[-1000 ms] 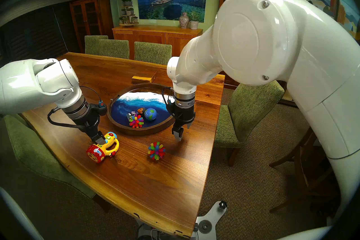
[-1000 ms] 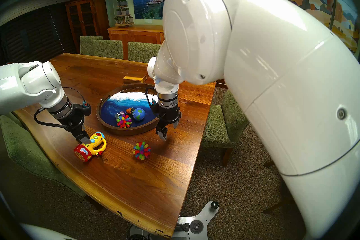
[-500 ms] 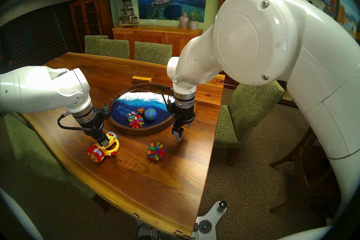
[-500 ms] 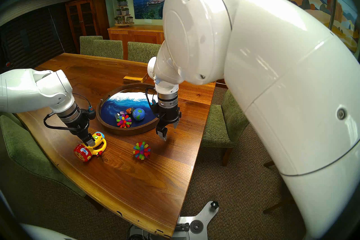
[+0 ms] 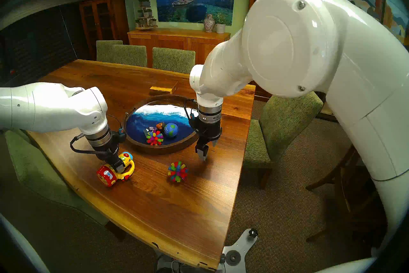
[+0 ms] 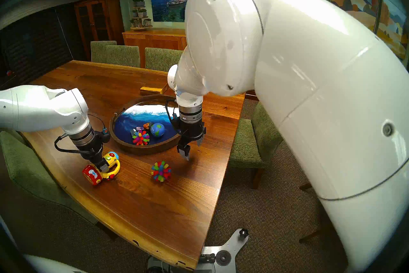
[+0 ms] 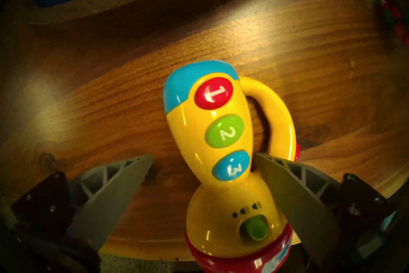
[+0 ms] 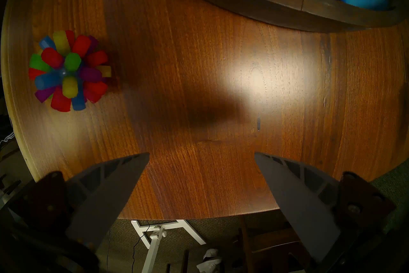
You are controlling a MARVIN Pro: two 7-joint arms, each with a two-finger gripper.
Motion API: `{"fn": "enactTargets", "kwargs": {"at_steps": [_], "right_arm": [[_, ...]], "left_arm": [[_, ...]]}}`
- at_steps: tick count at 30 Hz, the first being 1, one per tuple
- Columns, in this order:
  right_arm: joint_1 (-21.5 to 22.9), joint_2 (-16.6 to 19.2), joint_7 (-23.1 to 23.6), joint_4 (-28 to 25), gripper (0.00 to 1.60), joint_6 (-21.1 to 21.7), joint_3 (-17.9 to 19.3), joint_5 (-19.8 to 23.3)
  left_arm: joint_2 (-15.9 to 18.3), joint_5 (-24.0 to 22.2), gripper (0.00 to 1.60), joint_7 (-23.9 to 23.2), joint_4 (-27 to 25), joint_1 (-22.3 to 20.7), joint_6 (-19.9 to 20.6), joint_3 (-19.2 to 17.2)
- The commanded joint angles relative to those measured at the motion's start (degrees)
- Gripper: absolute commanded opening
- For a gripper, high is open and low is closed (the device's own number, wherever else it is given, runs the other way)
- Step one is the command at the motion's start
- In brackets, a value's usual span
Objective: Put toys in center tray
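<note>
Table: the long brown wooden dining table [image 5: 155, 203] carried everything; green upholstered chairs [image 5: 172, 59] stood along its far side.
Tray: the large round dark wooden-rimmed tray [image 5: 161, 149], painted inside as deep blue sea with white foam, sat near the middle of the table, between the two arms.
Block: a small rectangular light wooden block [image 5: 162, 90] lay just beyond the tray's far rim.
Flashlight: the yellow plastic toy flashlight [image 5: 116, 171] with red head, blue end and numbered buttons lay on its side on the table, near and left of the tray, outside it, red head toward the near edge.
Left gripper: the left gripper [image 7: 203, 158] was down over the flashlight with its fingers spread apart; in the left wrist view one finger [image 7: 285, 179] sat in the gap between body and handle, against the body, while the other finger [image 7: 115, 181] stood clear on the opposite side.
Right gripper: the right gripper [image 8: 201, 155] hung above bare table at the tray's near right rim, fingers apart, holding nothing.
Loose ball: one ball of multicoloured stubby spikes [image 5: 177, 171] rested on the table near the tray, between the grippers.
Tray contents: a second spiky ball [image 5: 154, 137], a smooth blue-green globe ball [image 5: 170, 130] and a small dark-haired doll figure [image 5: 159, 125] lay together inside the tray.
</note>
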Motion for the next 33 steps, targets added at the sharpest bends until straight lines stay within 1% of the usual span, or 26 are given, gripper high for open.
{"fn": "enactTargets", "kwargs": {"at_steps": [1,3,4,5,6,7,8,9,12,18,19,21,22,24,25,26,28,30,31,33], "right_arm": [[1.52,0.12,0.02,0.66,1.60,-0.01,0.02,0.06],[1.52,0.12,0.02,0.66,1.60,-0.01,0.02,0.06],[1.52,0.12,0.02,0.66,1.60,-0.01,0.02,0.06],[1.52,0.12,0.02,0.66,1.60,-0.01,0.02,0.06],[1.52,0.12,0.02,0.66,1.60,-0.01,0.02,0.06],[1.52,0.12,0.02,0.66,1.60,-0.01,0.02,0.06],[1.52,0.12,0.02,0.66,1.60,-0.01,0.02,0.06],[1.52,0.12,0.02,0.66,1.60,-0.01,0.03,0.06],[1.51,0.12,0.02,0.66,1.60,-0.01,0.02,0.05],[1.45,0.12,0.03,0.71,1.60,0.00,0.01,0.04],[1.43,0.12,0.02,0.72,1.60,0.00,0.00,0.04],[1.40,0.12,0.01,0.73,1.60,-0.01,-0.01,0.03],[1.38,0.13,0.01,0.74,1.60,-0.01,-0.01,0.03],[1.34,0.13,0.00,0.75,1.60,-0.02,-0.02,0.03],[1.33,0.13,-0.01,0.75,1.60,-0.02,-0.02,0.02],[1.32,0.13,-0.01,0.75,1.60,-0.02,-0.02,0.02],[1.31,0.13,-0.01,0.76,1.60,-0.02,-0.02,0.02],[1.30,0.13,-0.01,0.76,1.60,-0.02,-0.02,0.02],[1.30,0.13,-0.01,0.77,1.60,-0.02,-0.02,0.02],[1.30,0.13,-0.01,0.78,1.60,-0.01,-0.02,0.01]], "left_arm": [[-0.91,0.05,1.27,-0.65,0.70,-0.41,-0.48,-0.73],[-0.95,0.09,0.96,-0.65,0.73,-0.21,-0.63,-0.67],[-0.97,0.11,0.75,-0.65,0.76,-0.13,-0.69,-0.65],[-0.98,0.14,0.70,-0.67,0.77,-0.08,-0.73,-0.61],[-1.01,0.21,0.53,-0.73,0.79,-0.07,-0.76,-0.58],[-1.01,0.26,0.42,-0.76,0.78,-0.09,-0.76,-0.54],[-1.01,0.29,0.07,-0.79,0.77,-0.11,-0.79,-0.50],[-0.97,0.35,0.00,-0.84,0.73,-0.15,-0.85,-0.46],[-0.15,0.77,0.00,-1.08,-0.10,-1.16,-0.75,-0.36],[2.29,2.43,0.00,-2.46,-2.54,-5.73,-0.04,-0.83],[2.79,2.74,0.00,-2.89,-2.56,-5.95,-0.04,-1.87],[3.30,2.94,0.00,-3.53,-2.81,-7.75,-0.04,-2.25],[3.75,3.33,0.00,-3.57,-2.39,-6.67,-0.04,-4.40],[3.98,3.64,0.00,-4.12,-2.47,-8.16,-0.04,-5.12],[3.84,3.69,0.00,-4.68,-2.71,-10.02,-0.04,-4.49],[3.64,4.15,0.00,-4.61,-1.60,-7.54,-0.04,-7.08],[3.30,4.38,0.00,-5.43,-1.63,-9.68,-0.04,-7.20],[2.33,4.60,0.00,-6.36,-0.91,-10.64,-0.04,-7.38],[1.75,4.71,0.00,-6.89,-0.24,-10.31,-0.04,-8.19],[0.37,4.67,0.00,-8.15,0.83,-11.34,-0.04,-8.01]]}}
